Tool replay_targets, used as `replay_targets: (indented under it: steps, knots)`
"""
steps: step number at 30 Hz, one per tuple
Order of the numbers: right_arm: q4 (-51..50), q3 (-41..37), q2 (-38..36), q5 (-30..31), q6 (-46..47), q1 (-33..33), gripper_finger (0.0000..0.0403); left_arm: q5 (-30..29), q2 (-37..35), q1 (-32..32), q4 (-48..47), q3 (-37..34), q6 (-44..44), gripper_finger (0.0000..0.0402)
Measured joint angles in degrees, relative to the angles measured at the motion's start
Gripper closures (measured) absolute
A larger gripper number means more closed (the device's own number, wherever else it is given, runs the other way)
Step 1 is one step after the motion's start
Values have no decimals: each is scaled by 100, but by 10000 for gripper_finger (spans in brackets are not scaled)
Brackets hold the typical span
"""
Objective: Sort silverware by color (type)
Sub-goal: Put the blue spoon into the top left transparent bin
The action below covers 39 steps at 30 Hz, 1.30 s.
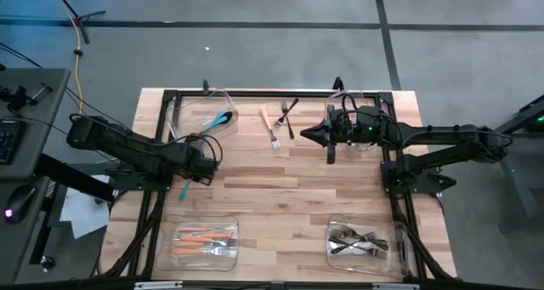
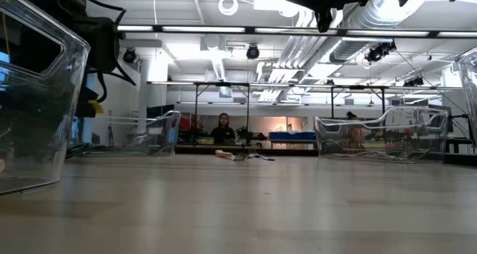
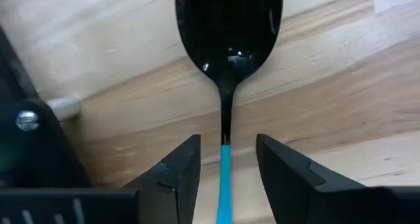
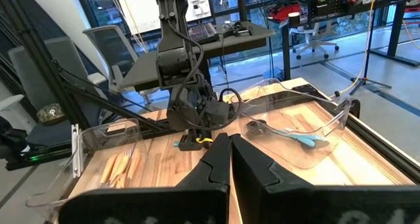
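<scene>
From above, the left claw [image 1: 189,186] sits low over the counter [image 1: 280,188], between the far-left clear bin [image 1: 204,118] and the near-left bin [image 1: 204,243]. A teal-handled spoon [image 1: 184,190] shows there only as a short teal sliver under the arm. The left wrist view gives what the top view cannot: the spoon's dark bowl lies on the wood ahead of the claw, its teal handle running back between the two fingers [image 3: 174,178]. The fingers stand partly open, with a gap on each side of the handle, so no grip shows.

Beyond that claw, the far-left bin holds more teal-handled pieces [image 1: 221,118], also seen from the right wrist camera. The near-left bin holds the orange-handled silverware [image 1: 204,239]. Further right, at mid-counter near the far edge, lie a wooden-handled fork [image 1: 270,128] and two crossed dark forks [image 1: 289,116]; in the low view these are a small, unreadable heap.

At the right, the right claw [image 1: 316,134] hangs above the counter beside the far-right bin [image 1: 361,99], fingers pressed together and empty, as its own wrist view confirms. The near-right bin [image 1: 365,243] holds the dark metal silverware [image 1: 357,239]. In the low view both arms are cut off at the top, and a person shows far behind the counter.
</scene>
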Motion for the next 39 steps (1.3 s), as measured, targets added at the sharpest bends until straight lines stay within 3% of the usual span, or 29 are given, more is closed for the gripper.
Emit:
replay_targets:
  steps: [10,20,30,34,39]
  knots:
    - [-38,0,0,-22,0,0,403,220,-67,17,407,-243,-89,288]
    - [-113,-2,0,-95,-2,0,403,697,-175,-32,745,-60,487,394]
    - [-118,-2,0,-107,-30,0,403,985,-371,-79,1444,212,1180,399]
    - [-117,-2,0,-107,-8,0,403,606,-488,-11,2314,637,1802,400]
    - [-117,-4,0,-107,0,0,403,279,-490,285,4396,1009,3136,401]
